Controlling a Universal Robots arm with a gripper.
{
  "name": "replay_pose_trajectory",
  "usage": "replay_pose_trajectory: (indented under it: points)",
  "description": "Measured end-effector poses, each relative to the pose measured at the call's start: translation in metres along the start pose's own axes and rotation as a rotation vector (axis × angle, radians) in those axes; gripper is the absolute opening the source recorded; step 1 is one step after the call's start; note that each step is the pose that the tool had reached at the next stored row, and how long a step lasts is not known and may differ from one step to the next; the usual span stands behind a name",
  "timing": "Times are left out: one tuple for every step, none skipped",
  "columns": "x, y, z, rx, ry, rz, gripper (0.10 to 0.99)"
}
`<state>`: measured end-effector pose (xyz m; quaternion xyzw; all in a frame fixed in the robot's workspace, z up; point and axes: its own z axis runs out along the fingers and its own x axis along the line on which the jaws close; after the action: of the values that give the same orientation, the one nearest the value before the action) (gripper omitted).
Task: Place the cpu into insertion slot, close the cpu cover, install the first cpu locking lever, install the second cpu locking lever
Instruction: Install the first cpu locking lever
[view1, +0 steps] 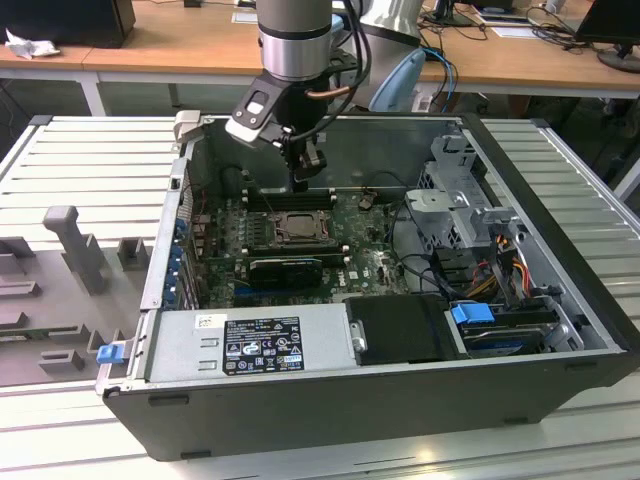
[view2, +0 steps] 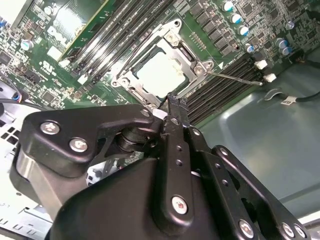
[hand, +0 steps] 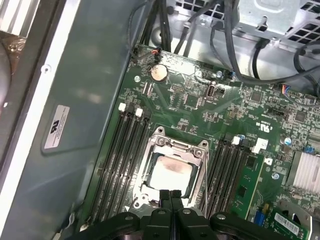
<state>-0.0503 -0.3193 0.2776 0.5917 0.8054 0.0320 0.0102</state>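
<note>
our fingers (hand: 164, 197), clenched on nothing, hover just above the cpu (hand: 170, 174), which lies flat below them under the lowered cover (hand: 176, 146). a lever (view2: 235, 77) sticks out free beside them; we judge the tips could slip off it and gouge the cpu.

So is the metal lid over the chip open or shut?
Shut. The cpu cover lies flat, its frame ringing the cpu.
</note>
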Motion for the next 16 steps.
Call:
replay_pose_trajectory:
  points:
    - [0.0000,0.0000,0.0000,0.000,0.0005,-0.007,0.106]
    - [0.0000,0.0000,0.0000,0.000,0.0009,-0.013,0.106]
    - [0.0000,0.0000,0.0000,0.000,0.0015,-0.023,0.106]
    - [0.0000,0.0000,0.0000,0.001,0.0022,-0.034,0.106]
    - [0.0000,0.0000,0.0000,0.001,0.0026,-0.040,0.106]
    - [0.0000,0.0000,0.0000,0.001,0.0030,-0.047,0.106]
    - [0.0000,0.0000,0.0000,0.001,0.0038,-0.060,0.106]
    - [0.0000,0.0000,0.0000,0.001,0.0044,-0.068,0.106]
    - [0.0000,0.0000,0.0000,0.002,0.0048,-0.074,0.106]
    - [0.0000,0.0000,0.0000,0.002,0.0052,-0.082,0.106]
    - [0.0000,0.0000,0.0000,0.002,0.0057,-0.089,0.106]
    - [0.0000,0.0000,0.0000,0.002,0.0064,-0.101,0.106]
    - [0.0000,0.0000,0.0000,0.002,0.0071,-0.110,0.106]
    - [0.0000,0.0000,0.0000,0.003,0.0077,-0.120,0.106]
    - [0.0000,0.0000,0.0000,0.003,0.0084,-0.130,0.106]
    - [0.0000,0.0000,0.0000,0.003,0.0089,-0.139,0.106]
